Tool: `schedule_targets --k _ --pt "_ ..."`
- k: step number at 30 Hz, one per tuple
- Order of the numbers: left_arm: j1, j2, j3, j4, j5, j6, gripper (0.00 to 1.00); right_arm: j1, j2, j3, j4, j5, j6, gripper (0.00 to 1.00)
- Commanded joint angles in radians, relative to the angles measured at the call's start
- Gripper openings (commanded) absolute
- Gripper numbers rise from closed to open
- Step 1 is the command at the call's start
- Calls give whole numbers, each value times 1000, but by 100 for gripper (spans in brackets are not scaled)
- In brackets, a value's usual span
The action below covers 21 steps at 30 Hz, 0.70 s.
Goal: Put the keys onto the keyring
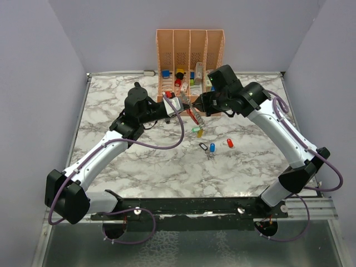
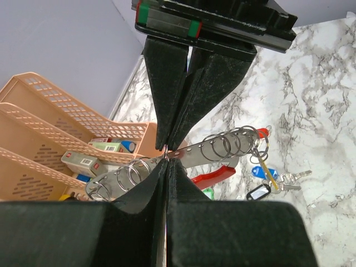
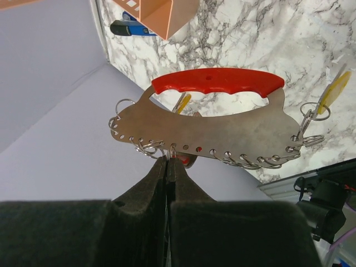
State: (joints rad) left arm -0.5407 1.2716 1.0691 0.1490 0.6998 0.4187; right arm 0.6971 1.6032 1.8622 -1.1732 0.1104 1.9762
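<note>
The keyring [image 1: 188, 110] is a flat metal plate with a red handle and several split rings, held in the air between both grippers. It also shows in the left wrist view [image 2: 196, 153] and the right wrist view [image 3: 222, 130]. My left gripper [image 2: 166, 160] is shut on the plate's ringed edge. My right gripper [image 3: 169, 158] is shut on one split ring, and a red key head [image 3: 188, 161] shows just behind it. A yellow key [image 3: 334, 92] hangs from a ring at the plate's end. Black [image 1: 203, 146], blue [image 1: 212, 148] and red [image 1: 230, 143] keys lie on the table below.
A peach slotted organizer [image 1: 189, 41] with small coloured items stands against the back wall, just behind the grippers. A blue pen-like tool [image 3: 130, 29] lies by it. A light metal rail runs along the back edge. Walls close in the left and right sides.
</note>
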Motion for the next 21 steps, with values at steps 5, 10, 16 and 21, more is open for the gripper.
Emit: schedule_targets --k 5,10,16,21 --pt "-4 -11 -7 -6 33 26 0 0 -42 -8 39 -14 4 1" --pt "-4 -14 -13 -24 16 75 0 -1 -47 -7 34 -13 6 1" --pt "-4 -14 -20 -43 -20 171 0 1 -61 -15 36 -9 9 1" --pt "-5 -14 -50 -13 -64 235 0 0 -62 -7 38 -14 4 1"
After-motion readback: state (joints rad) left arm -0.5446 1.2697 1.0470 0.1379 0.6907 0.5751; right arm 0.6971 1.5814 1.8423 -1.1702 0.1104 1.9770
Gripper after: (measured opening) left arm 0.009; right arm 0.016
